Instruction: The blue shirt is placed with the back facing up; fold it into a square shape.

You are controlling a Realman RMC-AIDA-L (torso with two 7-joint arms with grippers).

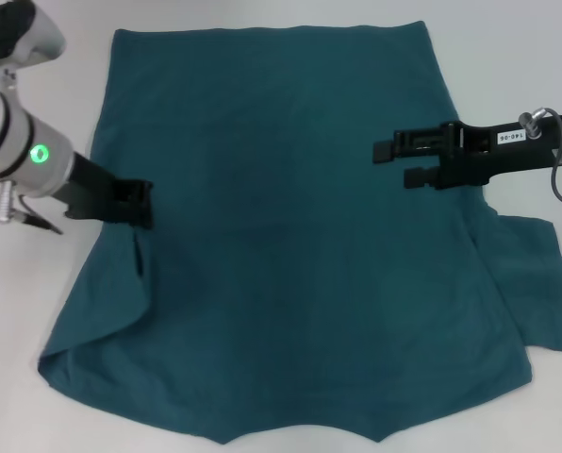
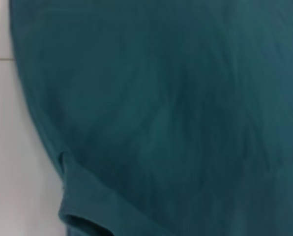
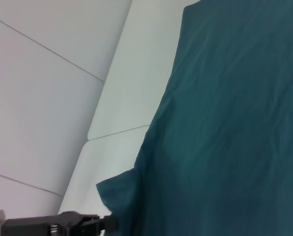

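Both grippers sit at the side edges of the blue shirt point(image 1: 281, 236), which lies spread flat on the white table point(image 1: 74, 415).

The shirt fills the centre of the head view, long axis running top to bottom, hem toward the top, sleeves low at left and right. The left gripper point(image 1: 135, 203) rests at the shirt's left edge, mid-left of frame, just above the folded-in left sleeve; it pinches the cloth. The right gripper point(image 1: 399, 160) reaches in from the right edge over the body, its jaws parted and holding nothing. Each side edge lies beside its own arm; nothing else stands in the way.
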